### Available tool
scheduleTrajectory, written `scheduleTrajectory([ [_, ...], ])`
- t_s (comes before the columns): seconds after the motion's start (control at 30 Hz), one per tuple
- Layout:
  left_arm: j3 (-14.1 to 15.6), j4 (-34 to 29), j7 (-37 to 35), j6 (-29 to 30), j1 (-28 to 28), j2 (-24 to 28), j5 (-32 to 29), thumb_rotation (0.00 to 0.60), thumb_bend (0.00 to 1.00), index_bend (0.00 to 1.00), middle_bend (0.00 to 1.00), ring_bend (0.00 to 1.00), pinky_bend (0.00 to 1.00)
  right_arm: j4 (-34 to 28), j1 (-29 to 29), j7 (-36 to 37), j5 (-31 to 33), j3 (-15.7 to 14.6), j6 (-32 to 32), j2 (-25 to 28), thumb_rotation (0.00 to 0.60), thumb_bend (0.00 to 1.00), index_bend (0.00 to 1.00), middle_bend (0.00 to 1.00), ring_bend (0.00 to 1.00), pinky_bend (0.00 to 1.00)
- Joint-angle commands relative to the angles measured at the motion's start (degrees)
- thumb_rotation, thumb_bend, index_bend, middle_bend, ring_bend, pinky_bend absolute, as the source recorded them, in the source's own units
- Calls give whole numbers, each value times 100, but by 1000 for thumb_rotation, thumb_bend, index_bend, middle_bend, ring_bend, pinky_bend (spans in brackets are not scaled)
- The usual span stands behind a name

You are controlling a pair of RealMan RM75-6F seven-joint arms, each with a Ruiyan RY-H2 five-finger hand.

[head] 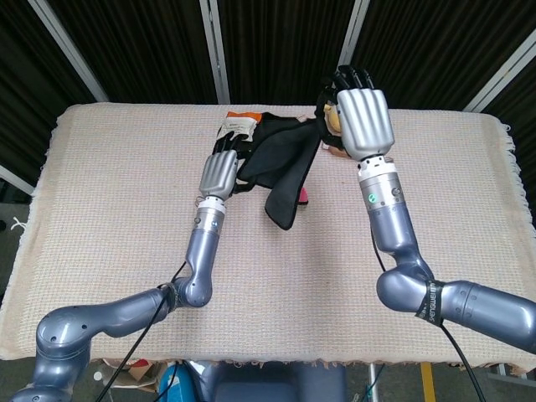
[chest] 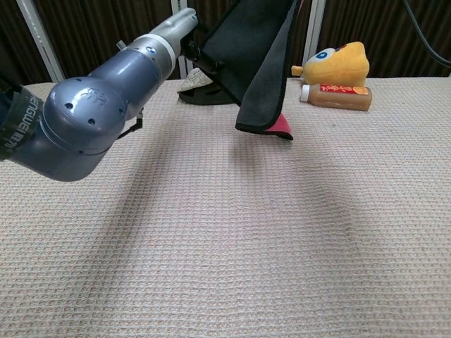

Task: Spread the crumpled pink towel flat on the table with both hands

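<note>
The pink towel (head: 280, 163) hangs in the air between my two hands, its dark backing toward the cameras. Only a small pink corner (chest: 279, 127) shows at its lower end, just above the table. My left hand (head: 220, 172) grips the towel's left edge over the table's far middle. Raised higher and to the right, my right hand (head: 362, 121) holds the towel's upper right corner, its back facing the head camera. In the chest view my left forearm (chest: 106, 91) reaches up to the towel (chest: 254, 56); the right hand is outside that view.
A white and orange snack packet (head: 237, 126) and a dark bundle (chest: 201, 95) lie at the table's far edge behind the towel. A yellow plush toy (chest: 338, 60) and a bottle (chest: 337, 95) lie at the far right. A beige woven cloth (chest: 225, 239) covers the table.
</note>
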Motion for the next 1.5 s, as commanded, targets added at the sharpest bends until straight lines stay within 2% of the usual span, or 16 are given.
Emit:
scheduleTrajectory([
  [0.03, -20, -179, 35, 85, 80, 169, 40, 600, 561, 701, 130, 0, 14, 40, -61, 58, 0, -36, -6, 1, 600, 604, 690, 295, 165, 145],
  [0.43, -121, -699, 126, 295, 276, 634, 19, 600, 561, 706, 130, 0, 14, 14, -331, 365, -122, -159, 0, 17, 600, 604, 694, 297, 165, 145],
  [0.73, -312, -1199, 308, 474, 269, 947, -70, 600, 561, 707, 131, 0, 14, -30, -636, 680, -233, -301, 27, 34, 600, 604, 697, 297, 165, 145],
  [1.17, -138, -1664, 973, 521, 216, 1316, -230, 600, 561, 710, 131, 0, 14, 289, -848, 954, -332, -361, -20, -10, 600, 604, 698, 297, 164, 145],
  [1.5, -92, -1490, 1050, 514, 117, 1296, -363, 600, 561, 713, 133, 0, 14, 741, -819, 1105, -363, -295, -140, -155, 600, 605, 698, 297, 165, 145],
])
